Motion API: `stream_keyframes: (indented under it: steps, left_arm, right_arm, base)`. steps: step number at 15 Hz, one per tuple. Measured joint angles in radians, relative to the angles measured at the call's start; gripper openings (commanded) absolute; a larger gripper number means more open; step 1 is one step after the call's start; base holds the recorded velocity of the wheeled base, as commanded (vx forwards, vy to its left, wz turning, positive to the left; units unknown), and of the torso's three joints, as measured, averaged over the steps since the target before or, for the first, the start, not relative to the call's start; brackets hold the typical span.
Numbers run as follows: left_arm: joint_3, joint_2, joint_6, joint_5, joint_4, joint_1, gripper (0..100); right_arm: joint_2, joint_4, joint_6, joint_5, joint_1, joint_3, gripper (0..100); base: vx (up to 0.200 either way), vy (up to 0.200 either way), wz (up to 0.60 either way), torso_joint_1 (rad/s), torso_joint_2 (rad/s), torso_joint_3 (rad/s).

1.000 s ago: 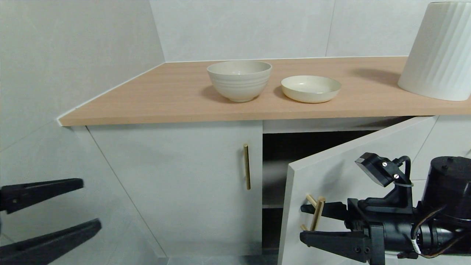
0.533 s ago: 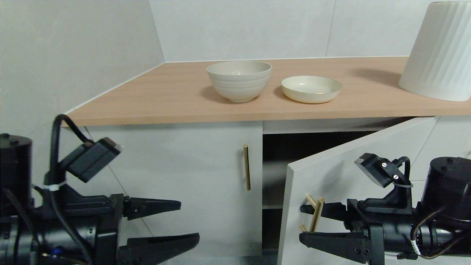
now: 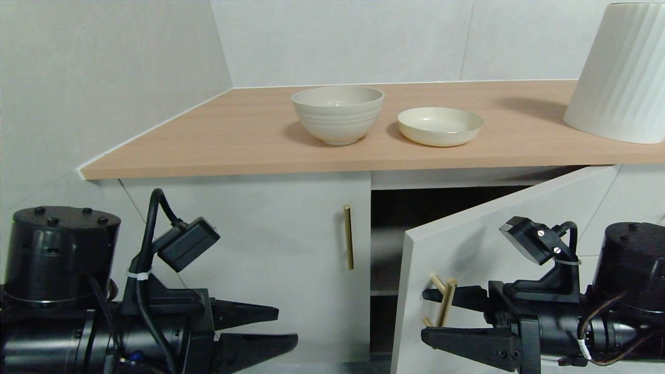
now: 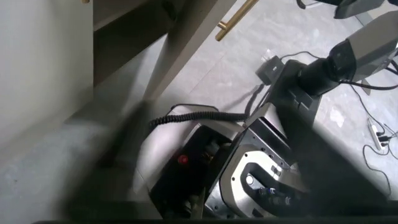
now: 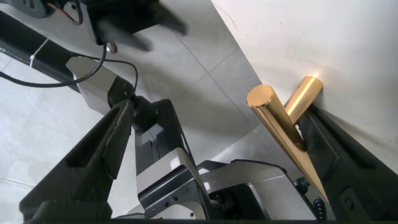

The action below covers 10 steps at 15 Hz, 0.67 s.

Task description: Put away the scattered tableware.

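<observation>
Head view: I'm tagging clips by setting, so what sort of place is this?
Probably a home kitchen: a wooden countertop against tiled walls, a bowl and a shallow dish on it, and white cabinets beneath, one door standing open.

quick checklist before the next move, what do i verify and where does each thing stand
1. Right gripper astride the handle, fingers open on either side: ok
2. Cabinet door open wide enough for loading: cannot tell, it is only partly swung out
3. Left gripper open and holding nothing: ok
4. Bowl upright on the counter: ok
5. Plate apart from the bowl, easy to take singly: ok
6. Free room inside the cabinet: cannot tell, too dark
</observation>
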Motion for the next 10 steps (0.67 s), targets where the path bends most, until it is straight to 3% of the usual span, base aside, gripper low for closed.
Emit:
stream_keyframes:
  steps: [6, 10]
  left_arm:
    - [-0.044, 0.020, -0.004, 0.000, -0.022, -0.018, 0]
    - [-0.061, 0.106, -0.007, 0.007, -0.226, -0.051, 0]
  right_arm:
    - [0.000, 0.004, 0.000, -0.001, 0.000, -0.003, 100]
    - [-0.007, 0.008, 0.004, 0.000, -0.001, -0.006, 100]
  base:
    - [0.000, 0.000, 0.00, 0.000, 0.00, 0.000]
    - [0.000, 0.000, 0.00, 0.000, 0.00, 0.000]
